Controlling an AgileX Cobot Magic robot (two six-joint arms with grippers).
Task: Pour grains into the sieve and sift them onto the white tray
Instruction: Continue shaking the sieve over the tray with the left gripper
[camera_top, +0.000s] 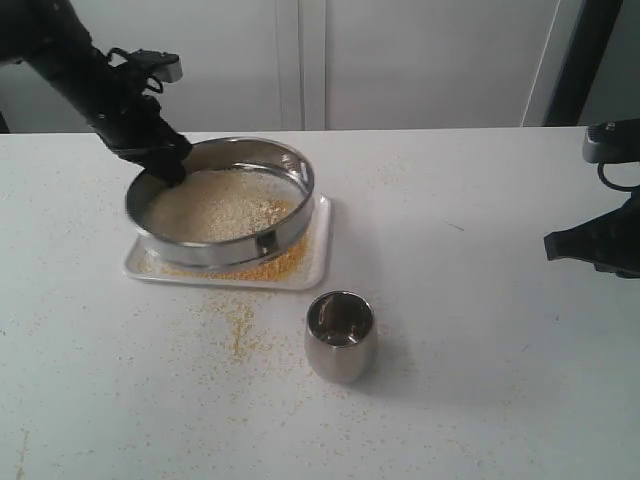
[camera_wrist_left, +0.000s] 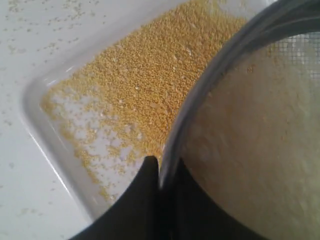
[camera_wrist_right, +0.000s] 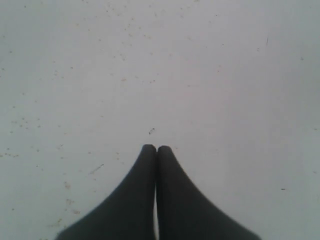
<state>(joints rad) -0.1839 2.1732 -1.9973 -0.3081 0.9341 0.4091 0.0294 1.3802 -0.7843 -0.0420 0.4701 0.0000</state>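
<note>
The round steel sieve (camera_top: 222, 200) hangs tilted over the white tray (camera_top: 318, 255), its far-left rim pinched by my left gripper (camera_top: 165, 165), which is shut on the ring wall (camera_wrist_left: 200, 107). Pale whitish grains (camera_top: 215, 205) lie inside the sieve on the mesh (camera_wrist_left: 260, 145). Yellow grains (camera_wrist_left: 150, 80) are heaped on the tray (camera_wrist_left: 37, 112) under it. One finger (camera_wrist_left: 142, 192) is outside the wall, the other inside. My right gripper (camera_wrist_right: 156, 148) is shut on nothing, above bare table at the right edge (camera_top: 600, 245).
A small steel cup (camera_top: 340, 335) stands upright in front of the tray, looking empty. Yellow grains (camera_top: 238, 325) are scattered on the white table between cup and tray. A wall runs behind the table's far edge.
</note>
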